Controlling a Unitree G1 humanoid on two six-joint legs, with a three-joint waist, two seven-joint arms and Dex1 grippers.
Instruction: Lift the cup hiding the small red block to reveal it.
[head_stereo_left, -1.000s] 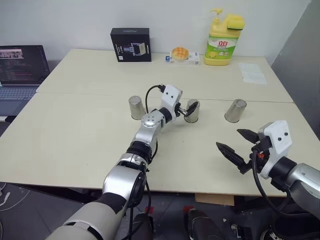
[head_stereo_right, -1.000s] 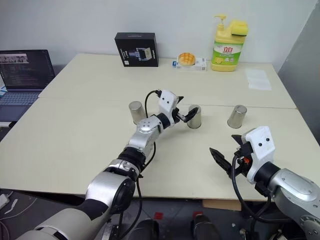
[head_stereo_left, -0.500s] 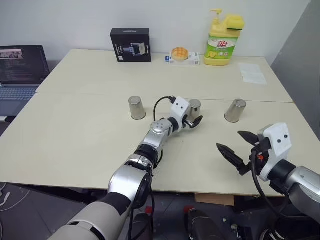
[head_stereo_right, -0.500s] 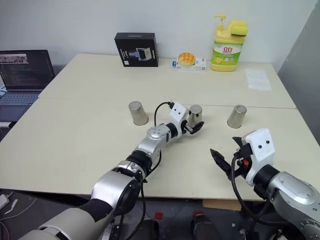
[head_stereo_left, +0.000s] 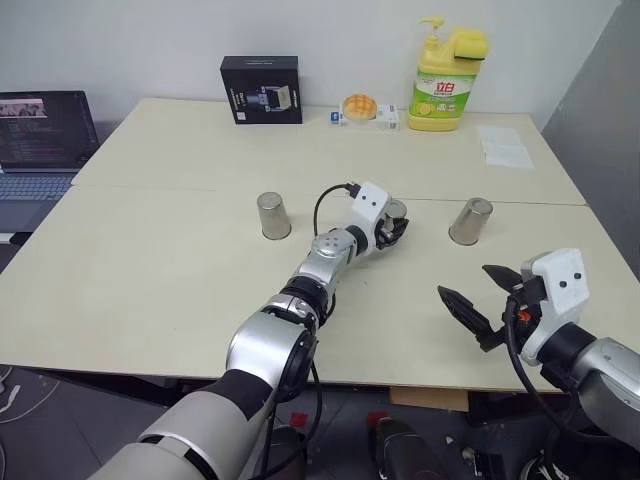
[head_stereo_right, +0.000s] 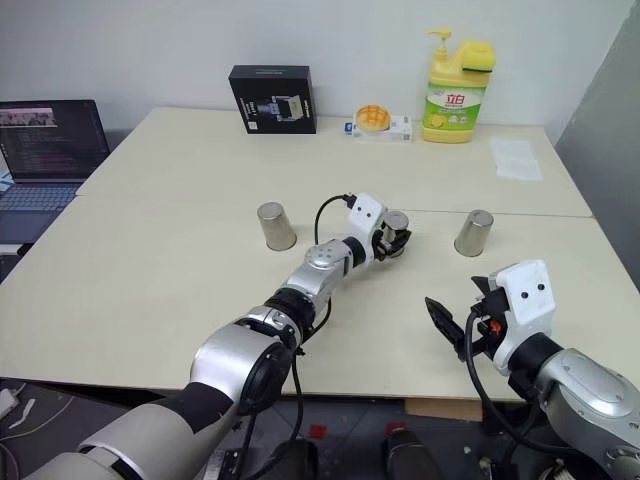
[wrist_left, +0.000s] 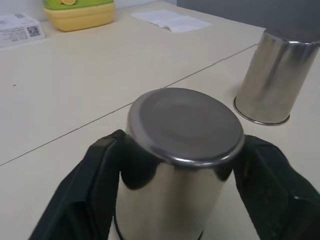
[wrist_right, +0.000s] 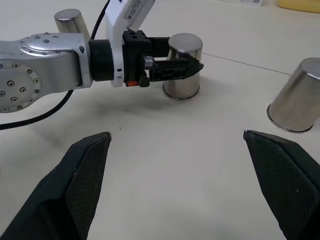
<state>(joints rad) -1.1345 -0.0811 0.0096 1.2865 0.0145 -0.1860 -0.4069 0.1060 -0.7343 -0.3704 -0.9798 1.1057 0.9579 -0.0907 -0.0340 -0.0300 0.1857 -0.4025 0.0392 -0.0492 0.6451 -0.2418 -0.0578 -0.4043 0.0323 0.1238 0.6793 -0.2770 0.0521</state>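
1. Middle cup (head_stereo_left: 396, 213) stands mouth down on the table (head_stereo_left: 150, 260), between two other cups like it, one on the robot's left (head_stereo_left: 271, 215) and one on its right (head_stereo_left: 470, 221), both well apart from it. Its long axis is upright.

2. Left gripper (wrist_left: 175, 175) lies about level and reaches the middle cup from the side, so the cup is directly between its two black fingers (wrist_left: 95, 172). The fingers sit close at both flanks of the cup wall. I judge they are closing on it, but a firm grip I cannot confirm.

3. Right gripper (wrist_right: 182, 170) waits near the table's front edge with its jaws spread wide and nothing in them. It is well apart from all three cups, so the left arm is clearly the nearer one.

4. I judge the coming move must go straight up along the cup's axis; a sideways pull could tip it.

5. Small red block is hidden under one of the cups; which one, I cannot say.

6. Left wrist view shows the fingers at both sides of the cup. Head views show the row of three cups and both arms. Right wrist view shows the left gripper in profile at the cup, whose rim sits on the table.
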